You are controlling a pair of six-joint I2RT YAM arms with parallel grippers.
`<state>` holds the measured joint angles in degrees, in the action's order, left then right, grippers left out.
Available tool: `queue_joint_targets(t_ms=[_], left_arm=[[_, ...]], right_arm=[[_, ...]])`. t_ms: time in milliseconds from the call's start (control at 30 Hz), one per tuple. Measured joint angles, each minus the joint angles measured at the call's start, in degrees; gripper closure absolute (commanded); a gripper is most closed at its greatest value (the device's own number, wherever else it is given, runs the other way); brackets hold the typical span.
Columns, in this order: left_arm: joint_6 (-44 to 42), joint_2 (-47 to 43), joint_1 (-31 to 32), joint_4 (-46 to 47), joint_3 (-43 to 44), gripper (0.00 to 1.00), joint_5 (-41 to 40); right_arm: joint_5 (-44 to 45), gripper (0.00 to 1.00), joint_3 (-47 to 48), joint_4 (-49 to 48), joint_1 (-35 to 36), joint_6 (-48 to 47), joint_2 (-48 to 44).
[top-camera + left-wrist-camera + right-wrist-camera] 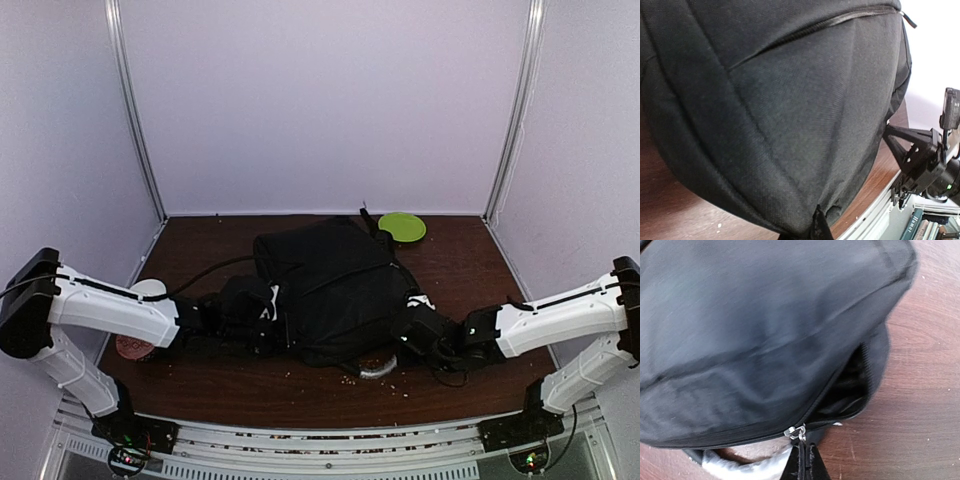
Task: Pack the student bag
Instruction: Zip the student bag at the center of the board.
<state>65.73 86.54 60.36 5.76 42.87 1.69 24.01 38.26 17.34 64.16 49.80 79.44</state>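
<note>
The student bag (335, 290) is a large black fabric backpack lying in the middle of the brown table. It fills the left wrist view (770, 110) and the right wrist view (760, 330). My left gripper (817, 225) is shut on a pinch of the bag's fabric at its left edge. My right gripper (804, 462) is shut on the pull tab of the silver zipper slider (795, 431). To the right of the slider the zipper gapes open on a dark inside (850, 385); to its left it is closed.
A green disc (402, 226) lies at the back right of the table. The bag's carry handle, wrapped in silvery tape, sticks out at its near edge, also in the right wrist view (740, 465). A white and a brown round item (135, 345) lie at the left. Crumbs dot the table front.
</note>
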Motion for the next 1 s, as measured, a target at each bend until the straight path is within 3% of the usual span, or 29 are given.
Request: queue_joint_targets(t_ms=[433,700,733,767,867,933,1000], left_arm=[[-4.52,-11.34,-3.61,-6.45,-7.39,1.0,-3.15],[-13.09,-7.96,-10.49,-10.49,-4.68,1.0,1.81],[-14.47,-6.54,-11.47,-10.8,-3.8,1.0,2.29],[-15.39,-5.51,-12.15,-10.93,-3.21,1.0,2.49],[-18.27,-3.56,-13.68,-11.45,-1.73,0.69,3.06],[-19.8,-3.85,-13.94,-11.5,-1.7,0.46,3.1],[-21.0,-4.66,-14.1,-11.89,-1.75,0.31,2.97]], right_arm=[[-5.27,1.0,-4.31,-6.62,-0.11,3.98,-2.45],[-5.97,1.0,-4.17,-9.62,4.11,6.21,-0.92],[-5.97,0.95,-3.85,-9.68,4.44,6.19,-0.55],[-5.99,0.82,-3.56,-9.73,4.7,6.14,-0.33],[-6.95,0.52,-2.62,-8.94,5.27,5.6,-0.46],[-7.78,0.43,-2.12,-7.26,5.51,4.63,-1.46],[-8.87,0.38,-1.4,-4.94,5.6,2.78,-4.48]])
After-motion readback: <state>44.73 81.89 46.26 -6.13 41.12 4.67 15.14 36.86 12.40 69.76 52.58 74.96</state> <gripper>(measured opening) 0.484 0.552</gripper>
